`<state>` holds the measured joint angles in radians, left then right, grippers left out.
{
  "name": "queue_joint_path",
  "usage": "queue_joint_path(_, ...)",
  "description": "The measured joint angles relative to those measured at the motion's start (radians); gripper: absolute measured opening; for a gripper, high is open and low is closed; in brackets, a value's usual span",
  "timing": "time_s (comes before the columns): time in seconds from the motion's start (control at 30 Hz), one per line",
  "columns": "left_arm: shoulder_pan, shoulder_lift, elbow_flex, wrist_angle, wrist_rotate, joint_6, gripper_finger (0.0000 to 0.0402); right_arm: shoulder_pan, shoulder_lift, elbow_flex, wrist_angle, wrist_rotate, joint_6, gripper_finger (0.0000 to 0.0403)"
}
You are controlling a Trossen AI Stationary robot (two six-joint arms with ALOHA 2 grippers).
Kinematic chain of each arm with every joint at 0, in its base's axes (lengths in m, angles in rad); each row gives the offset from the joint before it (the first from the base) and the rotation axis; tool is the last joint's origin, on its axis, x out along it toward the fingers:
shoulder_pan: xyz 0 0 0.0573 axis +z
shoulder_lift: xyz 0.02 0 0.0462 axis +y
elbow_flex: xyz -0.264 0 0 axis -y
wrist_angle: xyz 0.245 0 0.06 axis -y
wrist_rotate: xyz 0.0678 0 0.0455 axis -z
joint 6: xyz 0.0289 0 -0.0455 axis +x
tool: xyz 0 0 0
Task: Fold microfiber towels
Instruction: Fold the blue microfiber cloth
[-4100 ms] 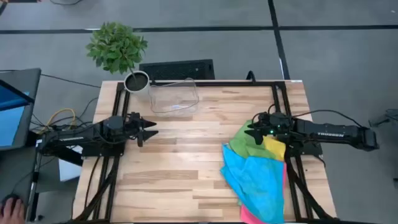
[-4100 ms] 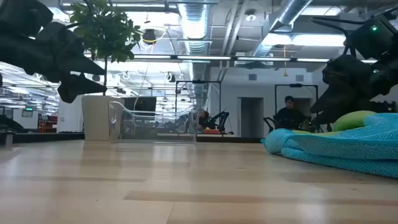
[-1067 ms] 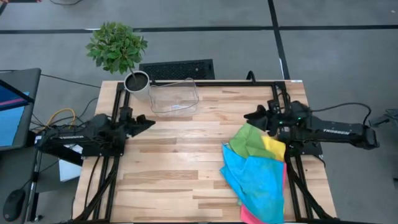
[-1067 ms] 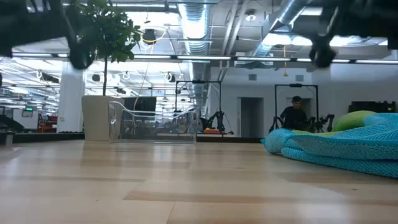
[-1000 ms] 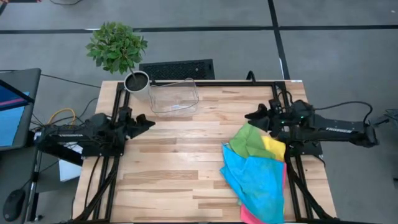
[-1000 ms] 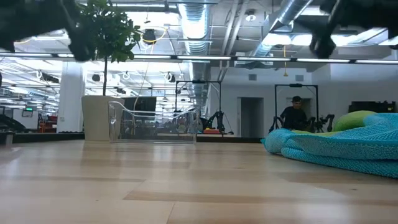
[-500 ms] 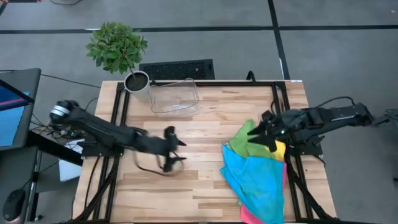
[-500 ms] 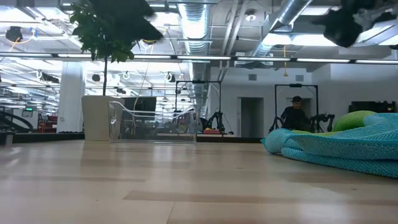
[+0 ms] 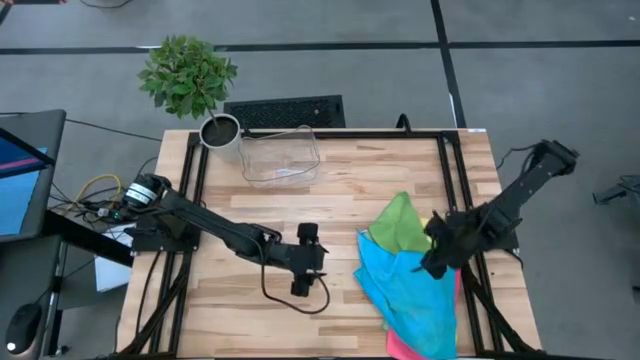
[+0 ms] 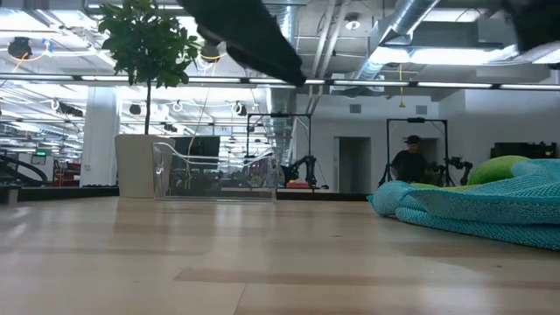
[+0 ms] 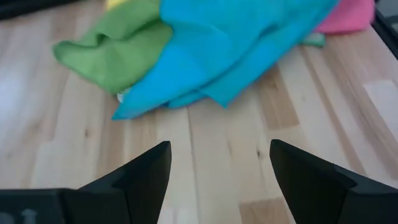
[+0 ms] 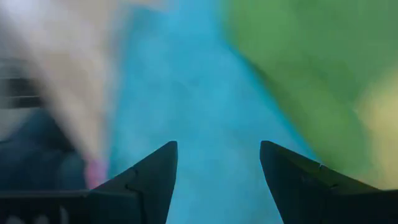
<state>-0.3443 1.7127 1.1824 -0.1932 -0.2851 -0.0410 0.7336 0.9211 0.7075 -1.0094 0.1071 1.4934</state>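
**Both arms reach toward the heap of towels, claws spread and empty**

High view: a crumpled heap of soft microfiber towels (image 9: 410, 285) lies on the right side of the pale wooden slatted table (image 9: 260, 180). A large blue towel (image 9: 405, 295) is on top, a bright green towel (image 9: 400, 222) sticks out at the far end, a strip of yellow towel (image 9: 438, 232) shows by the right edge, and a pink towel (image 9: 402, 348) peeks out at the near end. The left gripper (image 9: 302, 283) is stretched out over the middle of the table, just left of the heap and not touching it. The right gripper (image 9: 434, 266) hangs over the heap's right side. A clear plastic bin (image 9: 280, 155) stands at the far edge, with a leafy green potted plant (image 9: 190, 80) beside it at the far left corner.

Low view: the blue towel (image 10: 490, 210) lies bunched on the tabletop at the right, with green showing behind it. The bin (image 10: 214, 172) and the plant (image 10: 144, 44) stand far back. A person (image 10: 409, 160) is in the room beyond.

Left wrist view: the two dark fingers (image 11: 140, 177) stand wide apart over bare wood, holding nothing; the green towel (image 11: 112, 53), blue towel (image 11: 230, 43) and pink towel (image 11: 348, 15) lie ahead.

Right wrist view: the fingers (image 12: 149, 180) are spread apart above blue cloth (image 12: 199, 106), with green (image 12: 292, 68) next to it; nothing is between them.
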Motion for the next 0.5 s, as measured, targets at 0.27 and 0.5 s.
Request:
queue_joint_path(0.27, 0.033, -0.005, 0.029, 0.037, -0.010, 0.003, 0.0265, 0.196, 0.129, 0.012, -0.196, -0.087, 0.384, 0.0255)
queue_joint_path(0.5, 0.035, -0.005, 0.029, 0.035, -0.009, -0.005, 0.0265, 0.243, 0.199, 0.011, -0.202, -0.146, 0.479, 0.0255)
